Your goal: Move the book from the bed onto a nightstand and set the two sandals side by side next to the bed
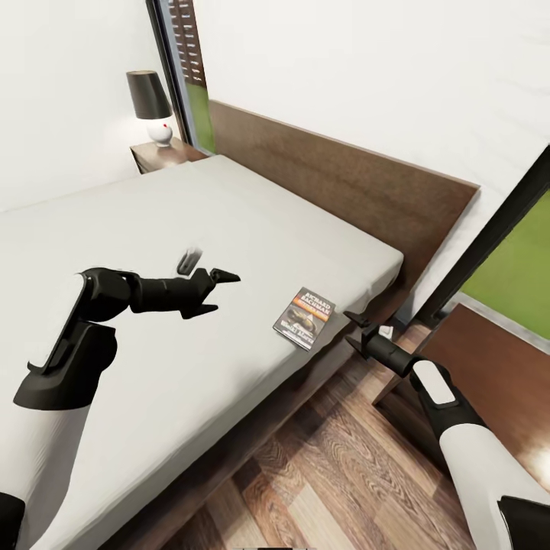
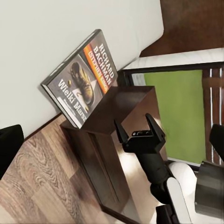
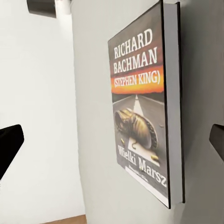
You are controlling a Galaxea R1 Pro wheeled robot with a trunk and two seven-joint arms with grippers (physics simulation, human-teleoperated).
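White walls and a wood-plank floor [image 1: 344, 466] frame the wide bed [image 1: 153, 229], whose pale mattress runs up to a brown headboard [image 1: 344, 176]. Near the mattress's edge lies the book [image 1: 305, 318], flat, cover up. Above the mattress hangs the left claw [image 1: 216, 291], fingers apart and empty. Just off the bed's edge, the right claw [image 1: 354, 327] points at the book, fingers spread, not touching it. Beside it stands a nightstand [image 1: 496, 367]; another, by the far corner, carries a lamp [image 1: 153, 103].

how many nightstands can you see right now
2: one nightstand under the lamp at the bed's far side, one near the right tool. Others may be hidden.
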